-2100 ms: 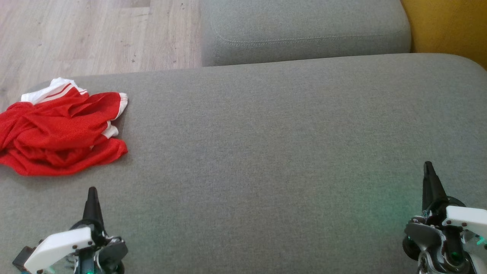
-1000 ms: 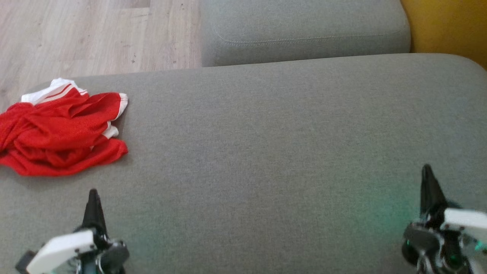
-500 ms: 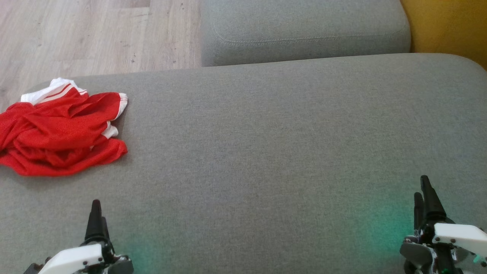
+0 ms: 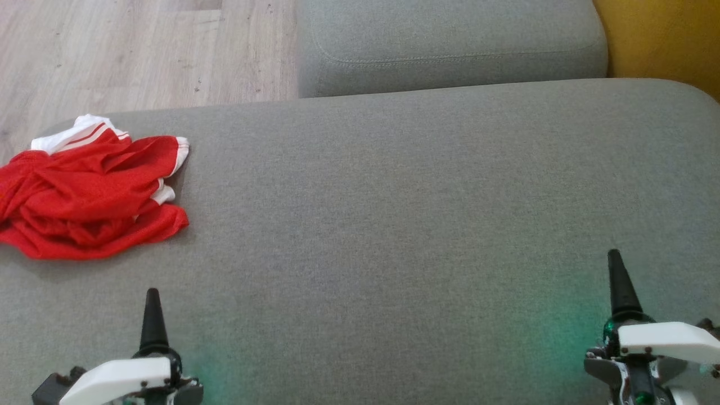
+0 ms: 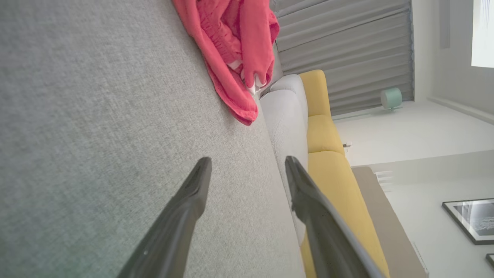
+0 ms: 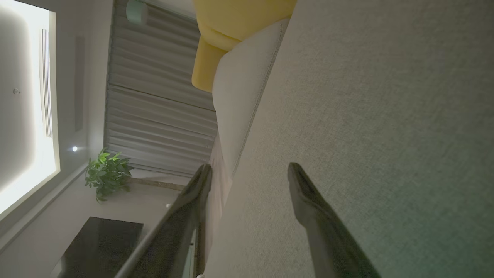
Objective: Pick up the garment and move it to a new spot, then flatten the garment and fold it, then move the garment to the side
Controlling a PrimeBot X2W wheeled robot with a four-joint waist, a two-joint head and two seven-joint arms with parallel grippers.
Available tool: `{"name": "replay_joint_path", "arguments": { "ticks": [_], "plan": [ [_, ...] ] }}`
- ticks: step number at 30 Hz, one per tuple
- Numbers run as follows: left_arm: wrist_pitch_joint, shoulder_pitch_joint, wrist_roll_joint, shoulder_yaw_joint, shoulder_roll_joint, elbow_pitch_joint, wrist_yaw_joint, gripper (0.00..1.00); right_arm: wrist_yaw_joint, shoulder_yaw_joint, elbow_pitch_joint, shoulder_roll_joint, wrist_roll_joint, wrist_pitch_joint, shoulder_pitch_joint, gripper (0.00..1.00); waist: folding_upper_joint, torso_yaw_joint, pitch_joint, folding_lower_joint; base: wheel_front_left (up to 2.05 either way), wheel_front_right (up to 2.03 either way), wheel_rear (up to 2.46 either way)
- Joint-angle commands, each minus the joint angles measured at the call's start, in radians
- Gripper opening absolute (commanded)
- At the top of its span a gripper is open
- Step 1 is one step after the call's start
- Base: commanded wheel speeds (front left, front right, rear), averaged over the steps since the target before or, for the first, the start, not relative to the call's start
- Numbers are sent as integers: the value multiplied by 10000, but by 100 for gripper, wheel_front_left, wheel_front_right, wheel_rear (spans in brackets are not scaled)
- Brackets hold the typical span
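The garment [image 4: 84, 197] is a crumpled red piece with white trim, lying near the far left edge of the grey cushion [image 4: 394, 197]. In the left wrist view the garment [image 5: 235, 50] lies well ahead of my left gripper [image 5: 247, 162], which is open with nothing between its fingers. In the head view my left gripper [image 4: 152, 298] sits at the lower left, a good gap short of the garment. My right gripper [image 4: 614, 264] is at the lower right, far from the cloth. The right wrist view shows my right gripper [image 6: 249, 168] open over bare cushion.
A second grey cushion [image 4: 450, 45] lies beyond the far edge of the first. Wooden floor [image 4: 140, 50] shows at the upper left and a yellow seat [image 4: 658, 39] at the upper right. The garment lies close to the cushion's left edge.
Both grippers have gone from shut to open. The left one has sunk a little lower and shifted right; the right one has edged left. The garment has not moved.
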Motion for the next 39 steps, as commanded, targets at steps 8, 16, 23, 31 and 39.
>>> {"name": "replay_joint_path", "arguments": {
  "ticks": [8,16,23,31,39],
  "plan": [
    [-324,-383,1413,-184,137,-361,48,100,23,319,-525,-37,-1576,-315,-387,100,-1,13,-6,0,0,0,0],
    [-558,-386,2590,-365,187,-379,96,100,28,578,-575,-44,-2794,-551,-409,100,-1,32,-21,0,0,0,0],
    [-762,-371,3496,-484,193,-401,120,100,32,795,-610,-49,-3803,-757,-427,100,-1,69,-34,0,0,0,0],
    [-1026,-340,4731,-638,247,-400,161,100,38,1046,-642,-56,-5060,-1022,-457,100,-1,98,-55,0,0,0,0],
    [-1260,-347,5873,-827,441,-293,163,100,43,1238,-659,-63,-6165,-1259,-495,100,-1,104,-62,0,0,0,0]
  ]
}}
